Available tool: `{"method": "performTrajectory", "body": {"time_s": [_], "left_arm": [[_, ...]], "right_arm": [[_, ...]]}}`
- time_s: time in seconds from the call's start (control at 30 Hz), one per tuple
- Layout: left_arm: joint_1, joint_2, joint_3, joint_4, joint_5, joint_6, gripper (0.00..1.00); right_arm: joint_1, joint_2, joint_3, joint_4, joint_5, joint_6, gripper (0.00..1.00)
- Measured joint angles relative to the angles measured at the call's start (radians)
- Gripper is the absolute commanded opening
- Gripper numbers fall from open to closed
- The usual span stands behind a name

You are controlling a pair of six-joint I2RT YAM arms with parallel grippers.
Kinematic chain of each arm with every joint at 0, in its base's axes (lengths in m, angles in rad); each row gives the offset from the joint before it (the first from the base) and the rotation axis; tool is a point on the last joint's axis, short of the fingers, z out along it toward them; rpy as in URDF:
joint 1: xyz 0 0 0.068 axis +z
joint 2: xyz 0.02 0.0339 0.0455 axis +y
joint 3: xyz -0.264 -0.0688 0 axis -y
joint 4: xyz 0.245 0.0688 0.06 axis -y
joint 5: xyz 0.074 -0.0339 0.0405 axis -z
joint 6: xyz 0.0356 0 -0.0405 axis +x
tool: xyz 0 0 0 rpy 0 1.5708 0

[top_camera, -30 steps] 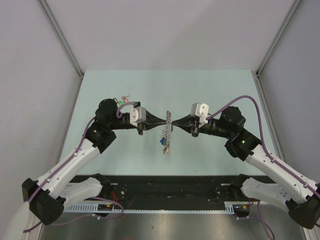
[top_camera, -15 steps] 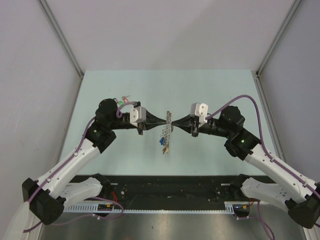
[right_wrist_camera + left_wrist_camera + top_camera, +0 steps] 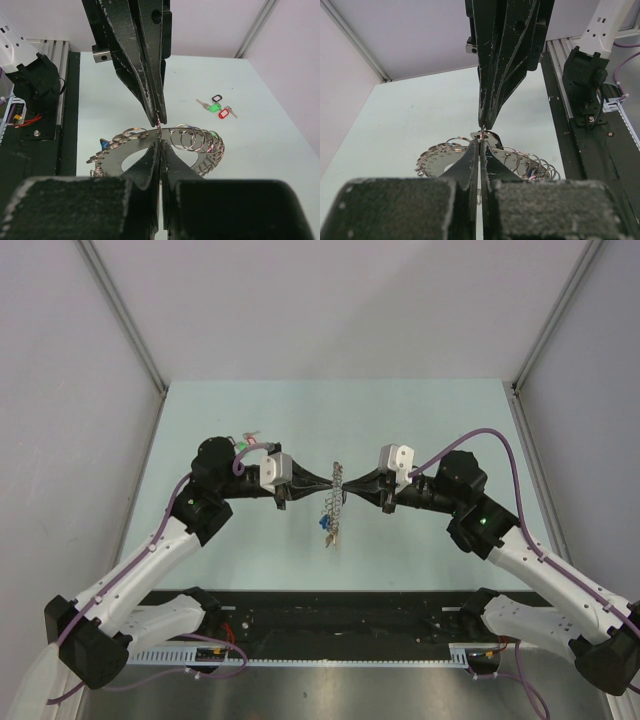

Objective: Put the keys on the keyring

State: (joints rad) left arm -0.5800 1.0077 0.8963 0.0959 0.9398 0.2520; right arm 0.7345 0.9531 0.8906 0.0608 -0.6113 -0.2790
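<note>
The keyring, a flat silvery disc edged with many small split rings, hangs on edge above the table between both arms. My left gripper and right gripper meet tip to tip at its top. Both are shut on one small ring at the rim. In the left wrist view my gripper pinches just above the disc. The right wrist view shows the same from the other side, gripper over disc. A blue tag hangs on the ring. Loose keys with green and red tags lie on the table.
The loose keys lie at the back left, just behind the left arm's elbow. White walls close in the pale green table on three sides. A black rail runs along the near edge.
The right wrist has barely moved; the grip on the keyring is unchanged.
</note>
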Motion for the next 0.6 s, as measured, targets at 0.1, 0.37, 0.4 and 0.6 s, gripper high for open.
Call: {"method": "performTrajectory", "body": {"time_s": [0.1,0.37,0.4,0.6], "left_arm": [[0.000,0.000,0.000,0.000,0.005,0.000,0.00],[0.000,0.003,0.000,0.000,0.010,0.000,0.01],[0.000,0.005,0.000,0.000,0.011,0.000,0.00],[-0.003,0.018,0.000,0.000,0.021,0.000,0.00]], "right_arm": [[0.000,0.001,0.000,0.001,0.000,0.006,0.00],[0.000,0.006,0.000,0.004,0.000,0.017,0.00],[-0.002,0.006,0.000,0.004,0.000,0.017,0.00],[-0.003,0.007,0.000,0.020,-0.029,0.017,0.00]]}}
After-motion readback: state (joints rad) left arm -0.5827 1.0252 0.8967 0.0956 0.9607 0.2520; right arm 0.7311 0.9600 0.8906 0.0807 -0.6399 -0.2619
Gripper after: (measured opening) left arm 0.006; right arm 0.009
